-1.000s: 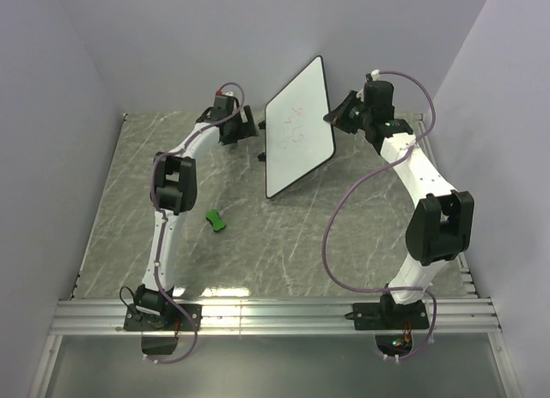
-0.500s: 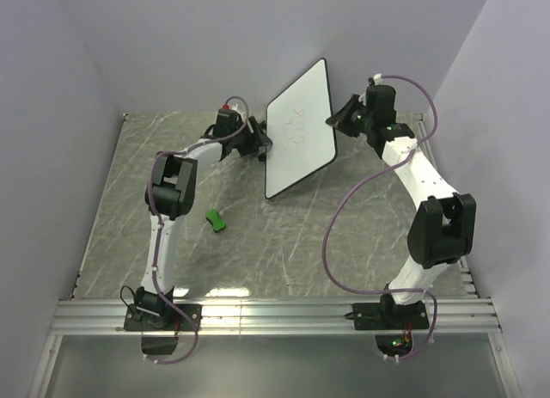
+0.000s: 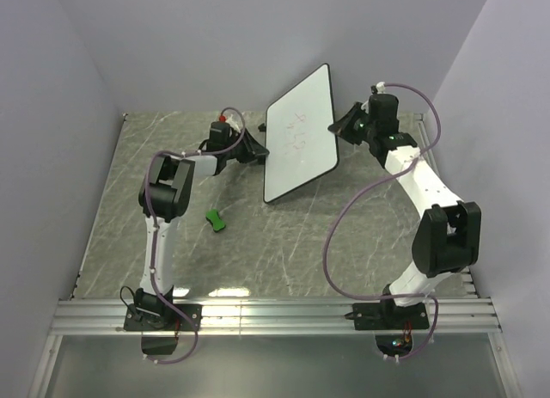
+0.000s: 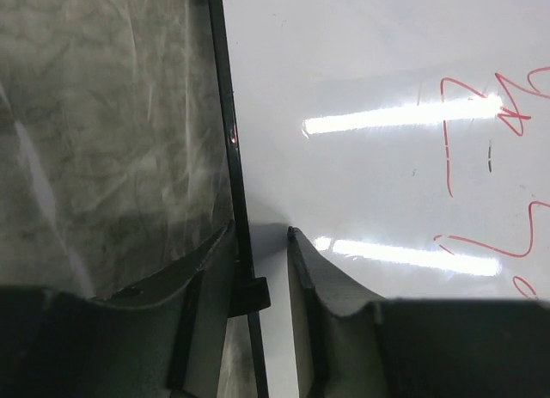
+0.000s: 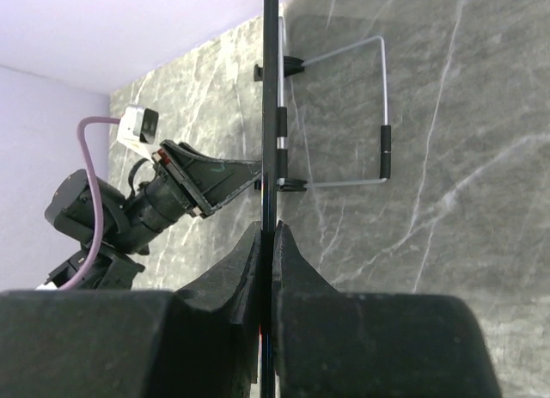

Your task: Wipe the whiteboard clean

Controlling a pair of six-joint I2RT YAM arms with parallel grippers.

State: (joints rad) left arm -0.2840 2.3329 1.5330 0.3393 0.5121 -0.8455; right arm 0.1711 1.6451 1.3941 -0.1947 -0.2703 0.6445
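left fingers (image 4: 198,286) apart astride whiteboard (image 4: 369,71) edge | right fingers (image 5: 232,278) clamped on opposite rim | left arm (image 3: 185,162), right arm (image 3: 412,170) stretched forward

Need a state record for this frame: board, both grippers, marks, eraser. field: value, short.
whiteboard: tilted up on edge between the two arms; contact with the table cannot be told
right gripper: shut on the board's right edge
left gripper: jaws straddle the board's left edge, with a gap on the writing side
red marks: on the board, not erased
green eraser: lying on the table, apart from both grippers
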